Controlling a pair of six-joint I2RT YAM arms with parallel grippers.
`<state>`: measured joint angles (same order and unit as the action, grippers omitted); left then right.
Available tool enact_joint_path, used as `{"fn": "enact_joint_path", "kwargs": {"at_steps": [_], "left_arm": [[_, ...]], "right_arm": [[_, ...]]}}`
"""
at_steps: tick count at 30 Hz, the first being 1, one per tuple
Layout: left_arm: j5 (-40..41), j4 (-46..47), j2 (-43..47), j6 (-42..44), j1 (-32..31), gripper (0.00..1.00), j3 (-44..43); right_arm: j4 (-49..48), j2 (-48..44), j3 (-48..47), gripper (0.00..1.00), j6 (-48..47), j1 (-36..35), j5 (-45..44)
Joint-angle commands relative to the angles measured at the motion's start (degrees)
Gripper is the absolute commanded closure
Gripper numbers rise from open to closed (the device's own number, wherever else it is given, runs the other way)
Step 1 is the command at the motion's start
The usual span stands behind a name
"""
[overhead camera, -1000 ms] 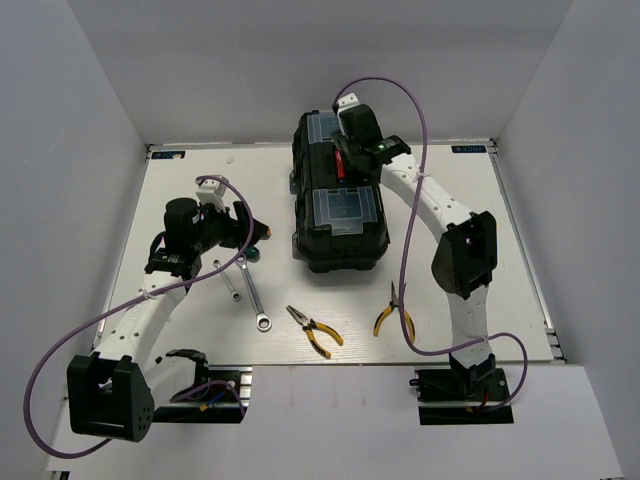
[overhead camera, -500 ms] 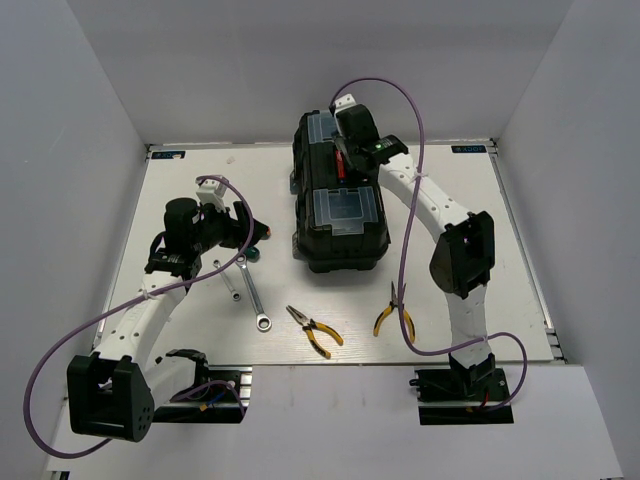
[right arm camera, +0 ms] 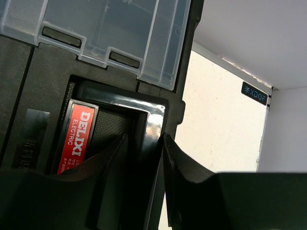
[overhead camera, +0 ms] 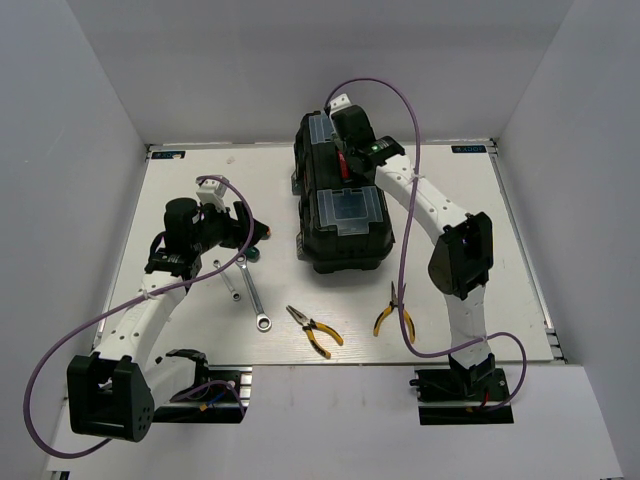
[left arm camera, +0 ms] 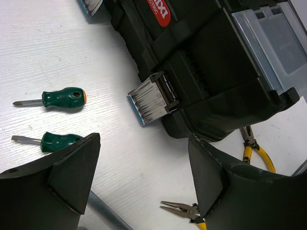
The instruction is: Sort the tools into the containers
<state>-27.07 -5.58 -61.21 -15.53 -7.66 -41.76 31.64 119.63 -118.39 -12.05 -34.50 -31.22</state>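
Arm reaches forward over toolbox (overhead camera: 345, 215), right claw (right arm camera: 144, 140) clamping its handle (right arm camera: 117, 101).

The toolbox (overhead camera: 345, 245) stands far and centre on the table (overhead camera: 500, 260), my right gripper (right arm camera: 144, 139) clamped on its top. Left of it, below my spread left gripper (left arm camera: 144, 143), lie the far screwdriver (left arm camera: 60, 98) and near screwdriver (left arm camera: 53, 141). The short wrench (overhead camera: 227, 281) and longer wrench (overhead camera: 252, 293) lie nearer me, and the left pliers (overhead camera: 315, 332) and right pliers (overhead camera: 390, 312) lie before the toolbox.
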Motion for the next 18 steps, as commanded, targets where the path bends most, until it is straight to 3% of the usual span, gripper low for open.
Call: {"fn": "enact_joint_path", "kwargs": {"at_steps": [1,7,18], "left_arm": [[-1.14,0.22,0.39,0.5,0.01,0.16,-1.92],[-1.14,0.22,-0.13,0.5,0.01,0.16,-1.92],[-3.34,1.37,-1.19,-0.03,0.01,0.16,-1.92]], "right_arm": [[-0.35,-3.09,-2.28,0.67,-1.74,0.31,-3.24],[0.71,-3.79,-3.78,0.8,-0.51,-0.92,-2.53],[-6.66,-4.24,-2.73,0.87,-8.86,-5.31,-8.41]]}}
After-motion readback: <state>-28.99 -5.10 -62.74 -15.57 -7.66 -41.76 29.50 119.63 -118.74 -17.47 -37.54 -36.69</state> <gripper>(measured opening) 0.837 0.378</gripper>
